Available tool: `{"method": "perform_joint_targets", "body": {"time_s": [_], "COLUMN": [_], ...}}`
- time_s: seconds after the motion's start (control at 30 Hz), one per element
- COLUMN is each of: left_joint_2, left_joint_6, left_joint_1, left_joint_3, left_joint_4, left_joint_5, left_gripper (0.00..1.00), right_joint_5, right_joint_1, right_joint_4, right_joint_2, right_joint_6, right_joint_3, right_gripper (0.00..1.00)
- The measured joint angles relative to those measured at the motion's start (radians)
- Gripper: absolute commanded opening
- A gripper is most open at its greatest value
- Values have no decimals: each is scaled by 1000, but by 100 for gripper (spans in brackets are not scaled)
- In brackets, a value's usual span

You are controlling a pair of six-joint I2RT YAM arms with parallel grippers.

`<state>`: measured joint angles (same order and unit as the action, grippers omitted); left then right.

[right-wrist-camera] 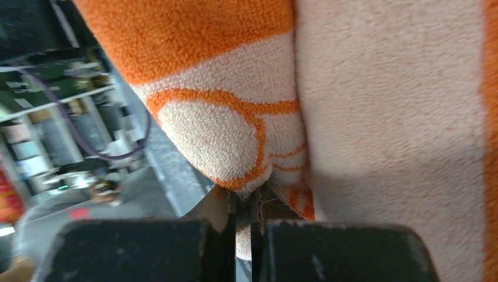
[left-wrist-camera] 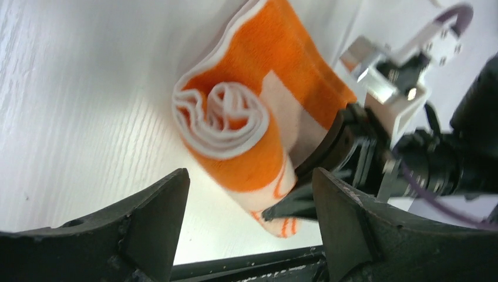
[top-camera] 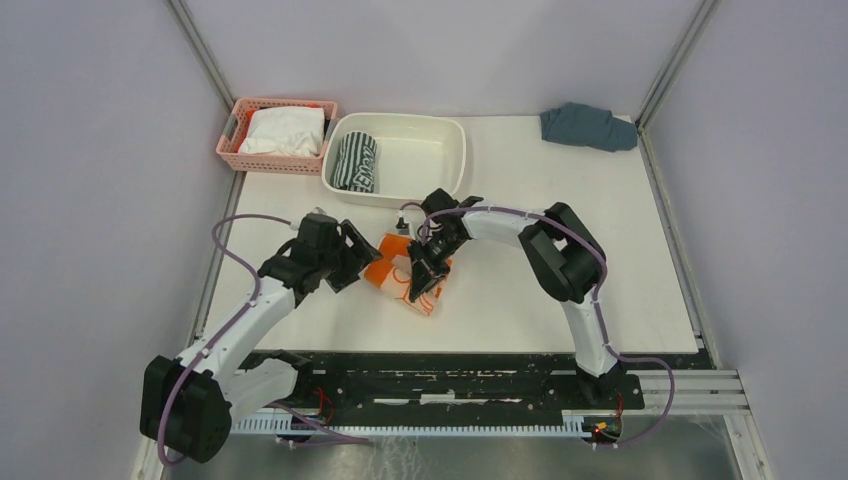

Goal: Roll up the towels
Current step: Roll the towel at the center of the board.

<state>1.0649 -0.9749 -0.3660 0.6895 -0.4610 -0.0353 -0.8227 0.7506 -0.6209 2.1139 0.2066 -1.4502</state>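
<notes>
The orange towel (top-camera: 398, 272) lay partly rolled on the surface (top-camera: 650, 230). Its curled end faced the left end effector (top-camera: 356, 262), whose fingers stood wide apart, one on each side and not touching it. The right end effector (top-camera: 425, 278) was pinched tight on the towel's rolled part. The striped towel (top-camera: 355, 162) sat rolled in a white tub (top-camera: 452, 165), far past both. Right of the right end effector, white surface stretched out to its side edge.

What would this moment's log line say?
stage: orange towel partly rolled | right gripper: shut on orange towel | left gripper: open | striped towel: rolled, in white tub
</notes>
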Motion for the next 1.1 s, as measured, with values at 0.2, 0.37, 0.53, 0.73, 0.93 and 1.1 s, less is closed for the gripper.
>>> {"method": "perform_joint_targets", "body": {"time_s": [0.2, 0.37, 0.53, 0.73, 0.93, 1.1], "left_joint_2": [-69, -51, 22, 95, 141, 162], "left_joint_6": [-4, -30, -46, -80, -102, -111], "left_joint_1": [0, 0, 0, 0, -3, -3], "left_joint_3": [-102, -153, -155, -169, -176, -181], "left_joint_4": [-23, 14, 100, 167, 188, 208], "left_joint_5": [-31, -62, -72, -66, -64, -69], "left_gripper": [84, 83, 81, 75, 71, 70], "right_joint_5": [-200, -269, -285, -271, -121, 162], "right_joint_1": [-47, -45, -46, -46, -34, 20], "right_joint_4": [-61, -80, -82, -78, -18, 51], "right_joint_2": [135, 181, 191, 187, 60, -155], "right_joint_6": [54, 74, 90, 105, 114, 93], "right_joint_3": [-91, -115, -115, -109, -13, 101], "right_gripper": [0, 0, 2, 12, 37, 53]}}
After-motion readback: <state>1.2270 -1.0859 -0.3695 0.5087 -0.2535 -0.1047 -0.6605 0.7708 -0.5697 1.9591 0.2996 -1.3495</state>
